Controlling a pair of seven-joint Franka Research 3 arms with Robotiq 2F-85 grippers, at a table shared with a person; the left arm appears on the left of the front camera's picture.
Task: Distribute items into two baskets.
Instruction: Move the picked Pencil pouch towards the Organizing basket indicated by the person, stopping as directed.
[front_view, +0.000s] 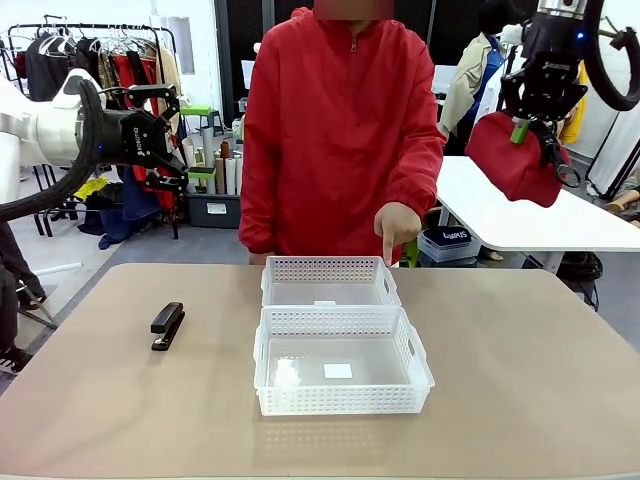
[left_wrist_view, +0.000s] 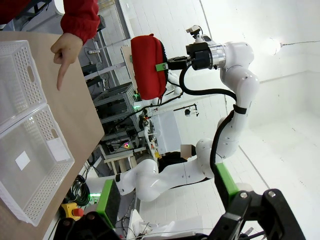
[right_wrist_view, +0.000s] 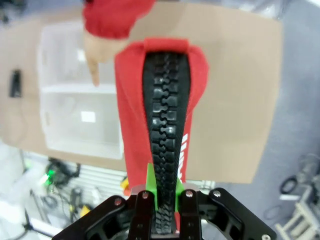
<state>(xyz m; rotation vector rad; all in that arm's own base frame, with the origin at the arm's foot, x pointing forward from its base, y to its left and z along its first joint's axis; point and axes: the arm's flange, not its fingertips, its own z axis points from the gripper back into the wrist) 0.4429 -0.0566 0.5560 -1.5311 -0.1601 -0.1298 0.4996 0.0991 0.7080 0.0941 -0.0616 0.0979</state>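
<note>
High at the right, my right gripper (front_view: 528, 128) is shut on the zipper edge of the red pouch (front_view: 512, 158), which hangs below it in the air. The right wrist view looks down the black zipper of the pouch (right_wrist_view: 165, 100) clamped between the green pads. My left gripper (front_view: 165, 142) is raised at the far left, open with nothing in it. The black stapler (front_view: 167, 325) lies on the table's left side. Two white baskets sit mid-table, the smaller one (front_view: 330, 270) farther off and the larger one (front_view: 340, 398) nearer. A person's hand (front_view: 397, 232) points down at the smaller basket's far right corner.
The person in a red jacket stands at the far edge, behind the baskets. Bare tan tabletop (front_view: 520, 380) lies to the right of the baskets and around the stapler. A second white table (front_view: 560, 225) stands beyond at the right.
</note>
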